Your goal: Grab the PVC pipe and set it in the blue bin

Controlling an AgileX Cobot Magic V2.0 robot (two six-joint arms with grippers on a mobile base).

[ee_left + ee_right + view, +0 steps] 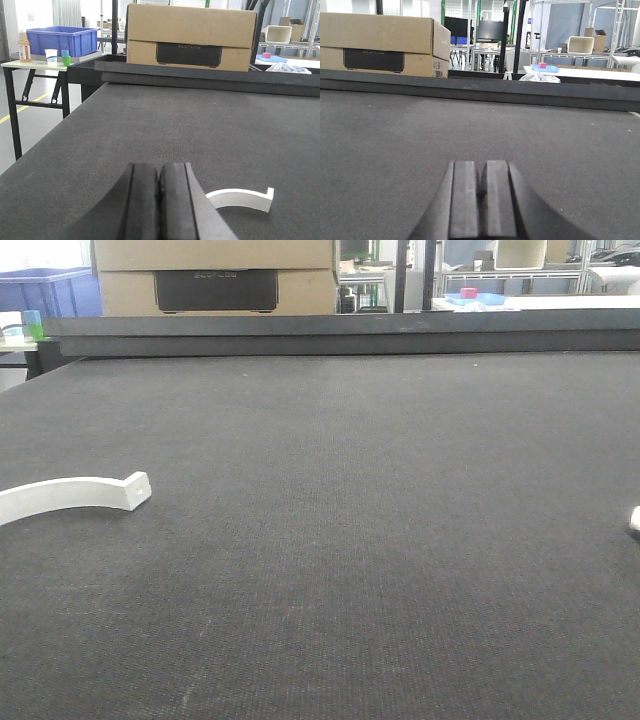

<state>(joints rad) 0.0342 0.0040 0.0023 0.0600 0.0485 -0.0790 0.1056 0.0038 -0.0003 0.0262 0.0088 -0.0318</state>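
PVC pipe (pixel 635 518): only a rounded off-white end shows, at the far right edge of the front view about mid-height, lying on the dark mat (pixel 350 540); the rest is cut off by the frame. Not visible in either wrist view. Blue bin (pixel 61 41) sits upper left in the left wrist view, on a side table (pixel 20 64) beyond the mat's left edge, with a bottle and small cups beside it; a corner of it also shows top left in the front view. Left gripper (pixel 160 172): bottom centre of its view, jaws closed pad to pad, nothing between them, low over the mat. Curved white strip (pixel 240 198) lies on the mat just right of it, not touching. Right gripper (pixel 481 172): bottom centre of its view, jaws narrow with only a thin slit, holding nothing. Cardboard box (pixel 190 35) stands behind the mat's far edge.
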